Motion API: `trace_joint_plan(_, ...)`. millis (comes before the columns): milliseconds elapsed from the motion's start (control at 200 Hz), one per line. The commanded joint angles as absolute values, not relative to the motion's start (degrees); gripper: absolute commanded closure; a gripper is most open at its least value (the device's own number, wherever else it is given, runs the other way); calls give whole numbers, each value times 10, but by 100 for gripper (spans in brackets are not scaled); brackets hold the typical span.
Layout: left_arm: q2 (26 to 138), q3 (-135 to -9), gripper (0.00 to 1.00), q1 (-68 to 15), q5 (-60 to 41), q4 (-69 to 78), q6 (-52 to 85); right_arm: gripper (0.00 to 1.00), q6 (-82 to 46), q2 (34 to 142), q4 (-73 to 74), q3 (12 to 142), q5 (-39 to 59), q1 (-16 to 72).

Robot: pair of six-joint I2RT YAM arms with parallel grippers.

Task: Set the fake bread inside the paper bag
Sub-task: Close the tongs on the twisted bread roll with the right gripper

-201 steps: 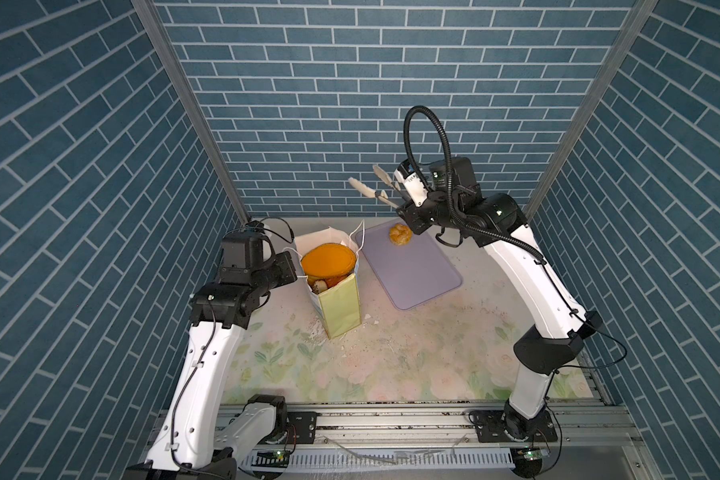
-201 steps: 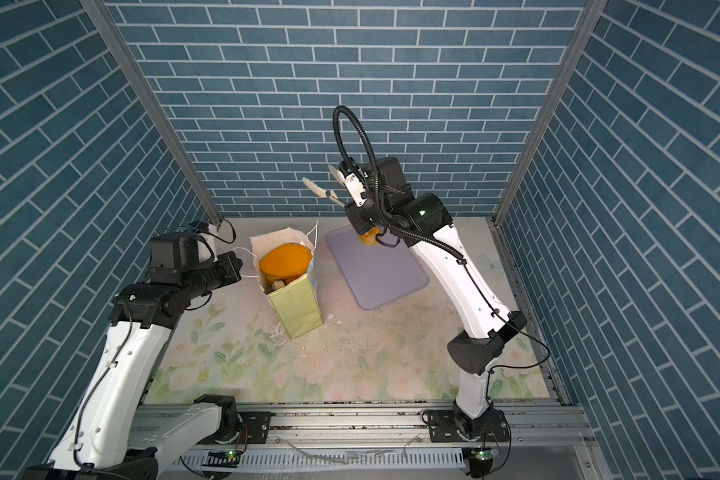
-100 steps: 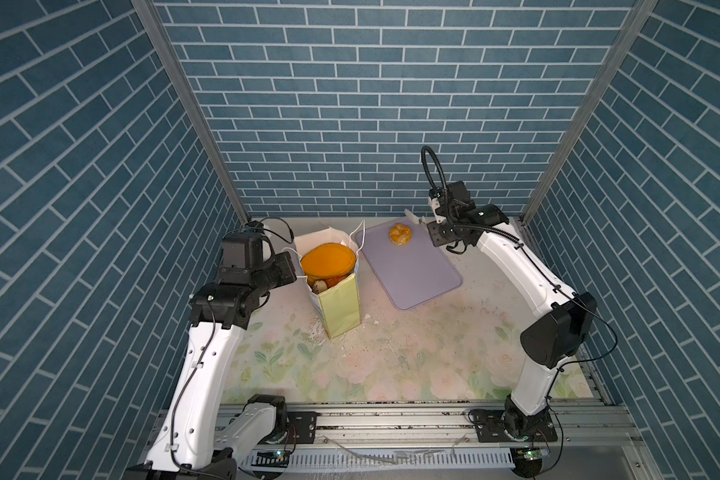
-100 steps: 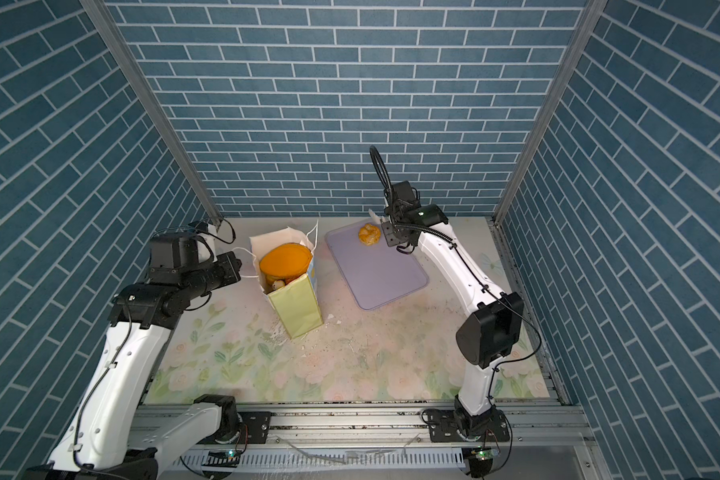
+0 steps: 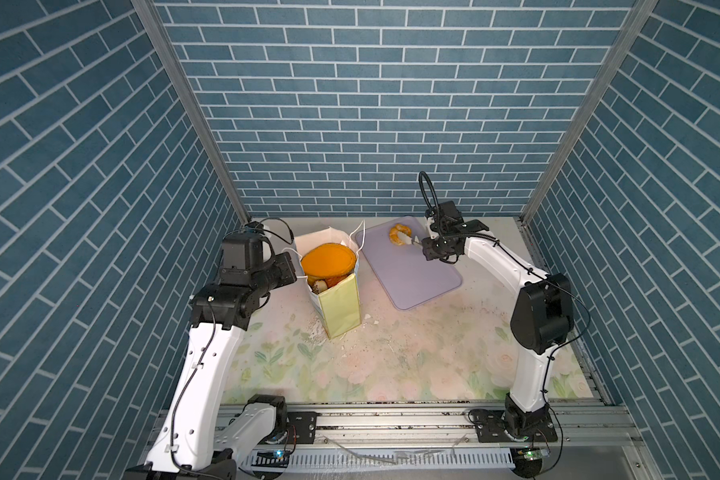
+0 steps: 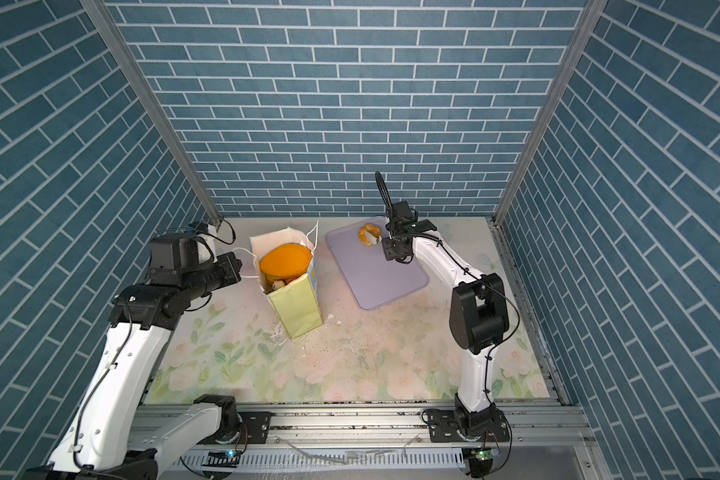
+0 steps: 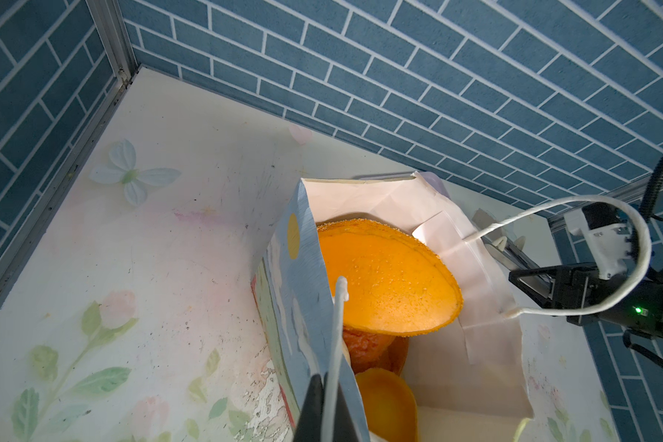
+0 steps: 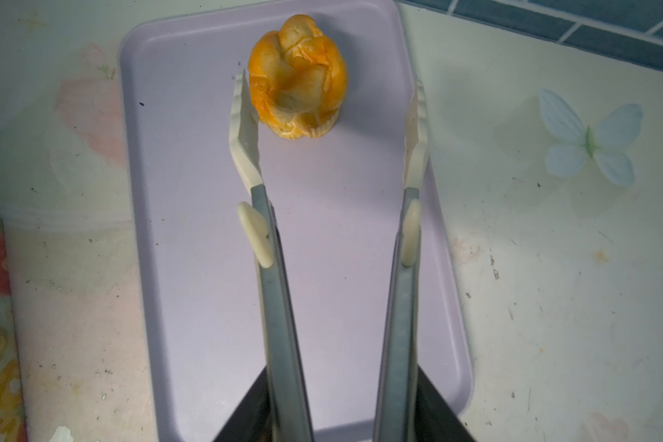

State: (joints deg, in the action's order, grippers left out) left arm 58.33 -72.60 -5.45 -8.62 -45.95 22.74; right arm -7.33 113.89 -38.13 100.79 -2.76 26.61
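Observation:
The paper bag stands upright left of centre. A big orange loaf fills its mouth, with smaller fake bread beneath. My left gripper is shut on the bag's white cord handle at its near rim. One golden croissant-like pastry lies at the far end of the lavender tray. My right gripper is part open, with metal tongs for fingers. The tongs are spread around the pastry, with one white tip against it and the other apart.
White flakes and crumbs lie on the floral mat by the bag's base. Blue brick walls close in the back and both sides. The bag's other cord handle loops up toward the right arm. A metal rail runs along the front.
My right arm came down from high at the back to the tray's far end. The tongs have opened wider and now straddle the pastry. The left arm and bag have not moved.

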Motion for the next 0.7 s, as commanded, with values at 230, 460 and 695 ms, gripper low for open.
trace_joint_plan(230,585,-734,100,-56,-82,-463,232,48,-18,1247,-380,1113,-16,268)
trace_joint_plan(460,580,-739,100,-56,-75,-474,232,52,-11,1281,-367,1131,1,268)
trace_joint_plan(695,579,-739,100,-56,-78,-471,233,70,-3,1219,-345,1082,-19,274)
